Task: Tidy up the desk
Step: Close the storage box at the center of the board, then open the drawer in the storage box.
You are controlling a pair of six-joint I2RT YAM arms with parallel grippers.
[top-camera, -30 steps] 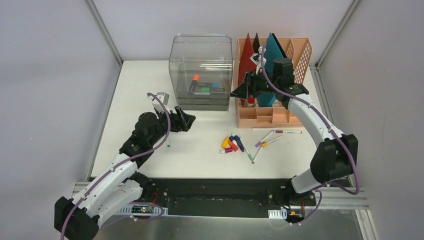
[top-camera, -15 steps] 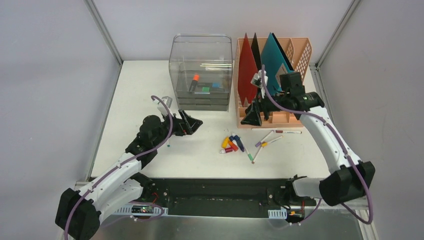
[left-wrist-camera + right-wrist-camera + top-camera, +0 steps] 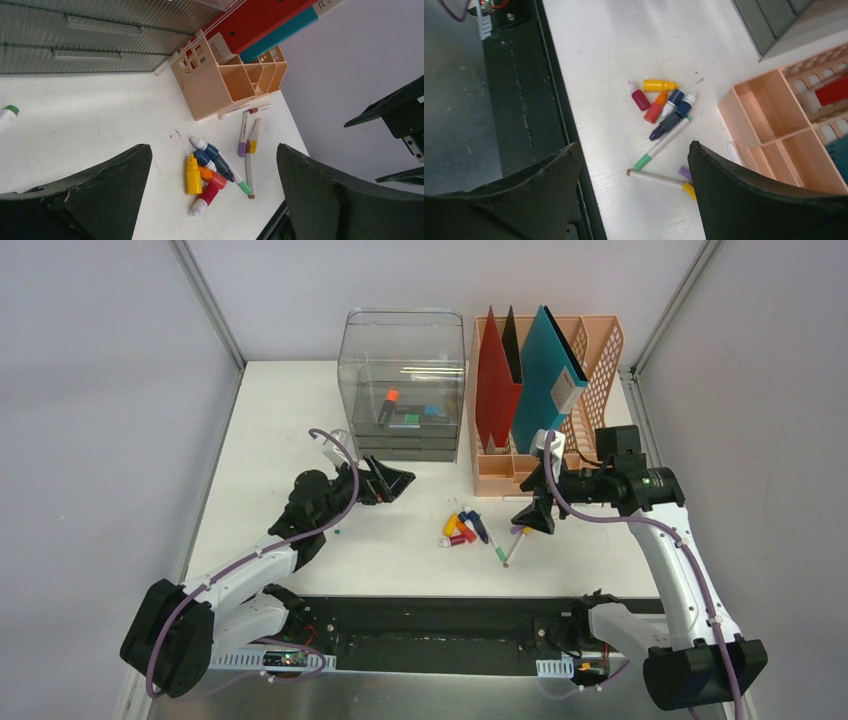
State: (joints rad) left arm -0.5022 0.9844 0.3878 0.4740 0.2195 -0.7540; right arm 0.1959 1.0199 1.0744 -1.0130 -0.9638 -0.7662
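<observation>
The desk is a white tabletop. Near its front lies a pile of small bottles in yellow, orange, red and blue, also in the left wrist view and the right wrist view. Several markers lie just right of the pile. My left gripper is open and empty, left of the pile and pointing at it. My right gripper is open and empty above the markers. A green-tipped marker and a brown-tipped one lie below it.
A peach file rack at the back right holds a red folder and a teal folder. A clear drawer box stands left of it. Two markers lie along the rack's front. A small green-capped item lies by the left arm.
My right arm has swung away from the rack's folders, down and toward the near edge, to above the markers. My left gripper has moved right toward the bottles.
</observation>
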